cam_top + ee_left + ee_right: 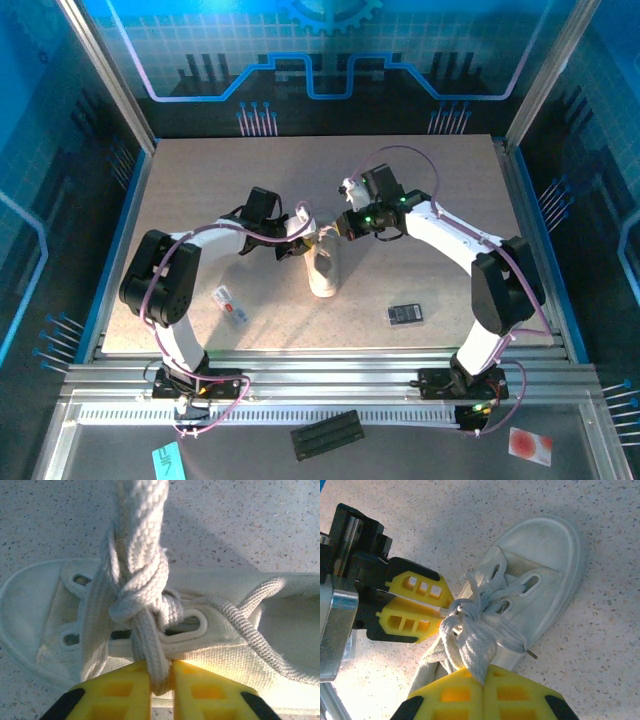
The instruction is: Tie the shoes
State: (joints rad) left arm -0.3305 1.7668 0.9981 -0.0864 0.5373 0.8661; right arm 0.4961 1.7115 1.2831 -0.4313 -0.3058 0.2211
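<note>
Sneaker (322,272): cream canvas, knotted laces (141,587)

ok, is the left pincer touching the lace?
Touching. Left wrist view: the left pincer is shut on the lace, both yellow fingers pressed against it just below the knot.

The sneaker (322,268) is cream, its laces (140,540) pale and woven. Under it the table (450,200) is speckled beige; beside it the left gripper (161,677) shows yellow fingers (115,695) with black corners.

Off-frame sneaker (235,645) heel; lace (156,672) end hidden between left fingers (115,695).
</note>
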